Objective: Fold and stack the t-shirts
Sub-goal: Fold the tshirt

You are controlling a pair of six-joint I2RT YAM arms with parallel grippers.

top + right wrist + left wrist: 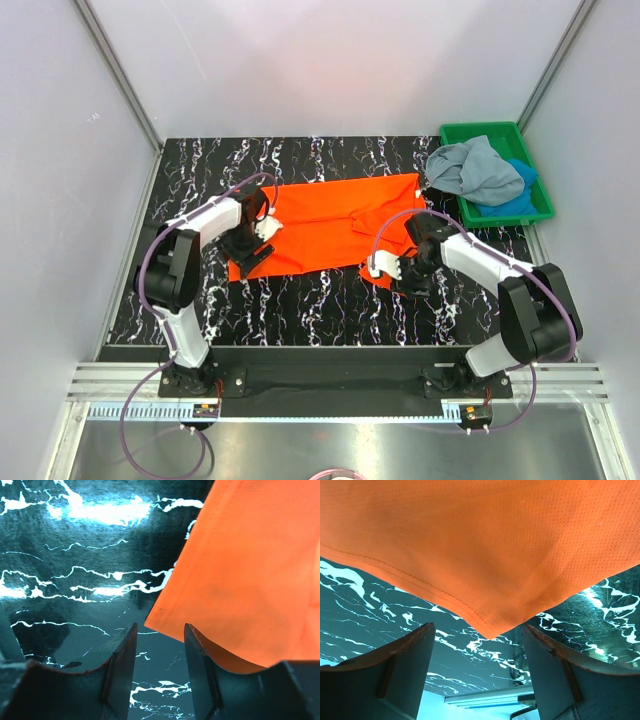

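Your left end effector (pixel 477 630) has its fingers spread wide, and a corner of the orange t-shirt (pixel 340 225) points into the gap, unpinched. Your right end effector (pixel 160 630) is parted more narrowly at the shirt's other near corner. The shirt lies spread on the counter (pixel 320 305). The grey-blue t-shirt (pixel 465 168) and bright blue t-shirt (pixel 522 190) sit bunched in the green tray (pixel 480 129).

Fine-mesh matt cloth orange t-shirt (pixel 485 545); glossy black marbled table (pixel 75 555).

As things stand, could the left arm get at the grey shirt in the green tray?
Probably not. The grey shirt lies in the green tray at the far right corner; the left end effector is at the orange shirt's left corner, the right arm between.
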